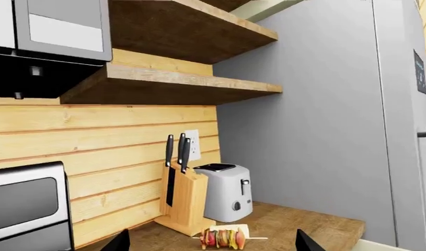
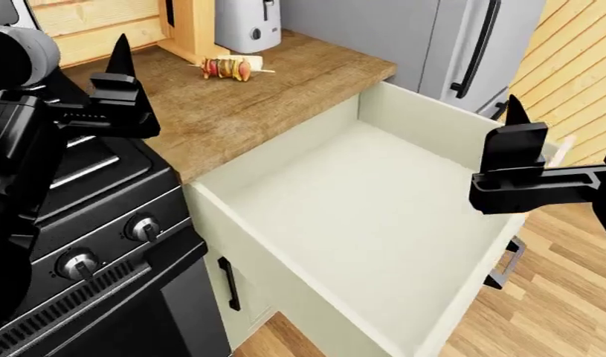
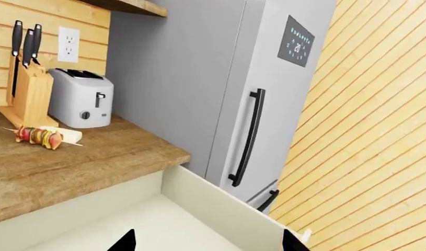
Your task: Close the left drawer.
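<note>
The left drawer (image 2: 362, 201) stands pulled far out from under the wooden countertop (image 2: 253, 97), its plain cream inside bare. Its dark bar handle (image 2: 508, 264) shows on the front panel at the lower right. My right gripper (image 2: 511, 145) hovers open above the drawer's right wall near the front corner; in the right wrist view the right gripper (image 3: 209, 243) frames the drawer's wall (image 3: 220, 204) with nothing between its fingertips. My left gripper (image 2: 119, 78) hangs open over the stove, apart from the drawer. In the left wrist view the left gripper (image 1: 213, 243) faces the counter's back.
A black stove (image 2: 104, 245) with knobs sits left of the drawer. On the counter are a kebab skewer (image 2: 228, 68), a toaster (image 2: 248, 22) and a knife block (image 2: 189, 22). The grey fridge (image 2: 462, 37) with its long black handle stands right behind the drawer.
</note>
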Motion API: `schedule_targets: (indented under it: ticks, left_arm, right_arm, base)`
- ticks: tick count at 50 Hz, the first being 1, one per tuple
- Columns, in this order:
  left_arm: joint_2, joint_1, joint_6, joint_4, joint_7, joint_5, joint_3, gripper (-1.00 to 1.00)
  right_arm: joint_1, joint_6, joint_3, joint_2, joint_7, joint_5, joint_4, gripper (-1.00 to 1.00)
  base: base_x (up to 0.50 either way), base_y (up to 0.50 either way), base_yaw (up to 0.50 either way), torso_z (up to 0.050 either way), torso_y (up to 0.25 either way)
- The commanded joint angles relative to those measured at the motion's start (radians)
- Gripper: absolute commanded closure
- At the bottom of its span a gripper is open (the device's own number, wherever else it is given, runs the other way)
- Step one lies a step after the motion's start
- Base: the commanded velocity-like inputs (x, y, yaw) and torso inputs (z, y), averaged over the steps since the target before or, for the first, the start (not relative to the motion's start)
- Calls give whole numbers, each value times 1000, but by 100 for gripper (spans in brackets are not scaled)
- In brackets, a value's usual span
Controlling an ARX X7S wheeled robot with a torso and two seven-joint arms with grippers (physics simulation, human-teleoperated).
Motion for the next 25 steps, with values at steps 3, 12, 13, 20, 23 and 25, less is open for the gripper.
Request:
schedule_targets:
  ticks: [3,12,13,20,23,25]
  left_arm:
    - [-2,-3,0,1,-5,-6,4,-100]
    - [-1,-8,-1,5,-13,-17,7,-100]
    - [-1,-8,-1,5,-13,-17,7,-100]
    - [-3,-5,5,3,-8,-9,12,-100]
    - [-3,-3,6,3,-6,-8,13,-100]
    - [-4,-3,7,3,-6,-9,13,-100]
  right_arm:
    - [6,1,-7,0,1,-6,1,-100]
    - [4,4,-21,8,16,-9,3,-100]
    - [0,2,-22,11,14,-12,4,-100]
    - [18,26,-28,1,9,-12,6,-100]
    - [20,23,-27,0,3,-13,5,-100]
    - [29,25,-24,-7,1,-12,5,-100]
  base:
    - [404,-293,0,0,0]
    - [320,-294,0,0,1]
    - [159,-162,0,0,0]
    - [0,0,0,0,2]
    - [0,0,0,0,0]
    - [0,0,0,0,0]
